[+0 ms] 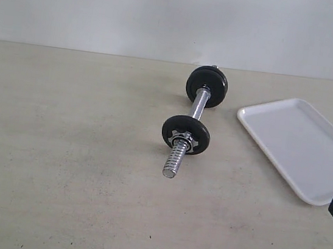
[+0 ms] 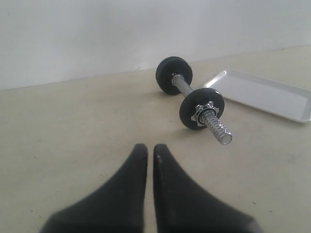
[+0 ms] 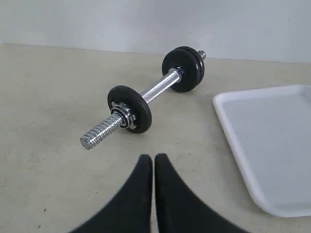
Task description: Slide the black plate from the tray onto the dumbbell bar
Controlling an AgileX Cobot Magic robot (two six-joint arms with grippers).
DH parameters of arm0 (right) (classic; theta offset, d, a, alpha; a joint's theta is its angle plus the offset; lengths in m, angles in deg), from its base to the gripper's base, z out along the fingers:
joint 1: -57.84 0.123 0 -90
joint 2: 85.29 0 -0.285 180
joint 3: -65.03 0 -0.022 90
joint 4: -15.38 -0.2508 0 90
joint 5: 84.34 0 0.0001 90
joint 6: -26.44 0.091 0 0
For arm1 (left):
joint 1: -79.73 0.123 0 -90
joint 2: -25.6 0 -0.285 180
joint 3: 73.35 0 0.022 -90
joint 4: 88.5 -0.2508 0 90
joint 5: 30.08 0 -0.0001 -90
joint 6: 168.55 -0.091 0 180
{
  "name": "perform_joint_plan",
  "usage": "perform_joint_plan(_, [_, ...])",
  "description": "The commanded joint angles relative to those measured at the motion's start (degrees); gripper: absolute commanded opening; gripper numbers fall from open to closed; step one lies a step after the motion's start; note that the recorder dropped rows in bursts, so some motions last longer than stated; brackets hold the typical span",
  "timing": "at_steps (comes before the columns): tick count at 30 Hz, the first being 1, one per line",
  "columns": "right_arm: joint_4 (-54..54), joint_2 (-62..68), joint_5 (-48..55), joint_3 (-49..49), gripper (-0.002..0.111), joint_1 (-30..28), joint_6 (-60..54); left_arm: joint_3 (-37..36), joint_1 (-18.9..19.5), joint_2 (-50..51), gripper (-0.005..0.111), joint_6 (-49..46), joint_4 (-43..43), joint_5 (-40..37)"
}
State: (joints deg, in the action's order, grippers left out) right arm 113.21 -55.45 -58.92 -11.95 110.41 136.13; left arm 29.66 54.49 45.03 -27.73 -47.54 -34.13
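left gripper (image 2: 150, 147): jaws pressed together, holding nothing, hanging over bare table (image 1: 57, 165) well short of the bar. the dumbbell bar (image 1: 198, 107) lies mid-table toward the back edge, one threaded end pointing at the front edge. on that end sit a near disc (image 1: 185, 134) and its chrome star nut (image 1: 182, 142). at the far end two discs stand face to face. the tray (image 1: 299, 142), by the right edge, shows no loose disc in any view, so the black plate (image 3: 198, 70) is probably the outer of that far pair, though i cannot be sure.

as cast iron it would be heavy for its size, rigid, smooth and apt to slip. pinching across the raised rim looks the best hold. the bar may roll on its discs, so it would want steadying.

right gripper (image 3: 153, 158): closed tight too, empty, near the front edge between the bar and the tray, touching neither.
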Motion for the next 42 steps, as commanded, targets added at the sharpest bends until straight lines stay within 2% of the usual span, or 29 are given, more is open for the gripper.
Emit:
perform_joint_plan(1, [0.0, -0.2, -1.0, -0.2, 0.000, -2.1, 0.0, -0.2, 0.1, -1.7, 0.004, -0.3, 0.1, 1.0])
perform_joint_plan(6, [0.2, -0.2, -1.8, -0.2, 0.000, -8.0, 0.0, -0.2, 2.6, -6.3, 0.004, -0.3, 0.1, 1.0])
perform_joint_plan(11, [0.2, -3.4, -0.2, -0.2, 0.000, -18.4, -0.7, -0.2, 7.6, -11.6, 0.004, -0.3, 0.1, 1.0])
perform_joint_plan(15, [0.1, -11.0, -0.1, -0.2, 0.000, -27.4, -1.3, -0.2, 12.4, -11.6, 0.004, -0.3, 0.1, 1.3])
perform_joint_plan(22, [0.1, -21.7, -16.1, -0.2, 0.000, -41.4, -15.5, -0.2, 20.3, -11.6, 0.004, -0.3, 0.1, 1.0])
perform_joint_plan(30, [-0.2, -22.1, -32.6, -0.2, 0.000, -58.0, -15.4, -0.2, 28.5, -11.6, 0.004, -0.3, 0.1, 1.0])
perform_joint_plan(35, [0.3, -22.1, -41.1, -0.2, 0.000, -66.1, -13.7, -0.2, 30.2, -11.6, 0.004, -0.3, 0.1, 1.0])
perform_joint_plan(42, [0.2, -22.1, -37.1, -0.2, 0.000, -68.2, -9.0, -0.2, 30.2, -11.6, 0.004, -0.3, 0.1, 1.0])
